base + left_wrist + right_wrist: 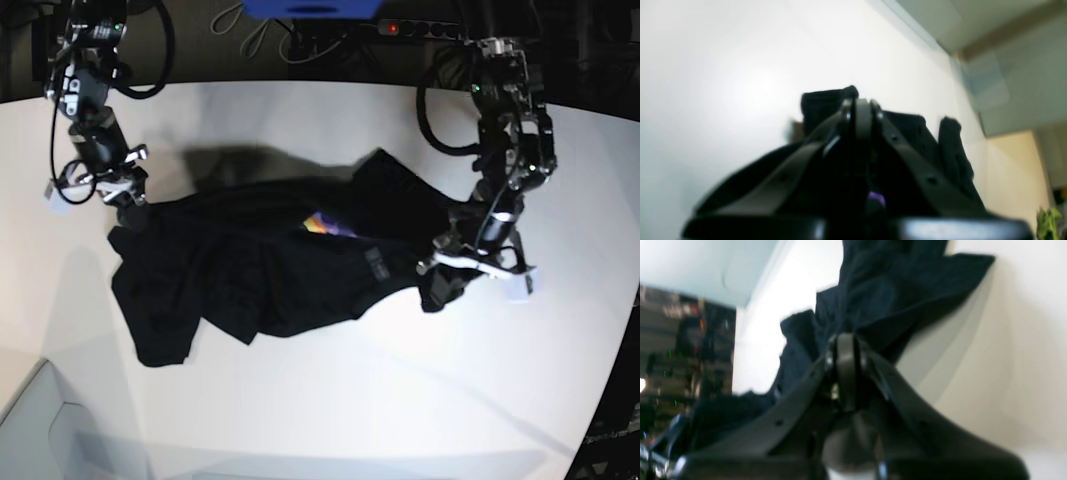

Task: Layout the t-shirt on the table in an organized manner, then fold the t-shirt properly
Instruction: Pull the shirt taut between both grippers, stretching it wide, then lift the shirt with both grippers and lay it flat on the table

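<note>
You hold the crumpled black soft-fabric t-shirt pinched in both the left gripper and right gripper above the smooth white worktop; spreading and folding remain

Blue object and black power strip behind, cables nearby

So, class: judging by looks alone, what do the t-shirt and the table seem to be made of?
t-shirt: soft woven or knit fabric, probably cotton-like, matte black; it creases and drapes in loose folds without shine.
table: a hard, smooth white top, perhaps laminate or painted board; it shows soft shadows and a faint sheen, with no visible grain.
</note>
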You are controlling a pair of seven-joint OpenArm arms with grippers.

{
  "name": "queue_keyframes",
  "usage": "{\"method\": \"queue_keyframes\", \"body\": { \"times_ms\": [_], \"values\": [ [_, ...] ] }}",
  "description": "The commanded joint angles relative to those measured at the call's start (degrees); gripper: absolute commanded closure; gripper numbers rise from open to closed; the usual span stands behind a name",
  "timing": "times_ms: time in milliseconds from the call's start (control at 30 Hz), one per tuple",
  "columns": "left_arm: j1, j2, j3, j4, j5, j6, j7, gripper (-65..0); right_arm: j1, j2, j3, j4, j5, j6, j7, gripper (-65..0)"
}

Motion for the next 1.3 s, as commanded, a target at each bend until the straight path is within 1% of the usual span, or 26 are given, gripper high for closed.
{"method": "queue_keyframes", "body": {
  "times_ms": [0,67,133,233,367,433,533,600,700,867,933,1033,1200,1267],
  "values": [
    [-1.40,-0.29,0.61,0.21,-0.47,-0.16,-1.49,-0.2,0.11,1.08,0.29,0.89,1.21,0.56,1.24,0.0],
    [-1.84,-0.29,0.96,-1.55,-0.47,-0.08,-1.58,-0.2,0.11,2.14,0.20,0.89,1.21,0.56,1.24,0.0],
    [-1.84,-0.29,-0.62,-2.61,-0.47,-0.08,-1.67,-0.2,0.11,2.93,0.46,0.28,1.21,0.56,1.24,0.0],
    [-1.40,-0.38,-5.81,-2.96,-0.91,-0.08,-1.40,-0.2,0.11,4.42,0.90,-1.48,1.21,0.56,1.60,0.0],
    [-0.43,-0.47,-13.72,-2.25,-1.08,-0.34,-1.14,-0.2,0.02,4.42,1.52,-1.57,1.30,0.56,1.24,0.0],
    [-0.26,-1.08,-15.57,-1.81,-1.08,-0.34,-1.14,-0.2,0.02,4.07,0.81,-1.22,1.30,0.56,1.24,0.0],
    [1.41,-2.40,-15.83,-0.06,-1.17,-0.34,-0.88,-0.2,0.02,2.93,-1.82,0.45,1.30,0.56,1.24,0.0],
    [2.91,-2.40,-16.01,2.58,-1.26,-0.34,0.44,-0.2,-0.77,2.66,-4.73,2.56,1.30,0.56,1.24,0.0],
    [5.46,-2.40,-16.09,7.33,-3.37,-0.25,1.50,-0.2,-1.47,2.40,-7.89,7.57,1.30,0.56,1.68,0.0],
    [7.04,-2.66,-16.09,12.87,-6.36,-0.16,1.76,-0.2,-0.51,2.75,-8.15,14.69,1.30,0.56,1.68,0.0],
    [6.69,-2.66,-16.01,14.01,-6.36,-0.16,1.76,-0.2,1.08,3.02,-8.07,15.66,1.30,0.56,1.60,0.0],
    [5.63,-2.66,-15.83,16.56,-6.36,-0.34,1.76,-0.2,3.89,4.95,-8.07,16.01,1.30,0.56,1.68,0.0],
    [0.01,-2.75,-16.01,17.17,-6.44,-0.43,1.76,-0.2,10.13,4.95,-8.15,16.01,1.30,0.56,1.68,0.0],
    [-2.89,-4.33,-16.01,17.17,-6.44,-0.43,1.67,-0.2,12.59,4.86,-7.98,16.01,1.30,0.56,1.68,0.0]
  ]
}}
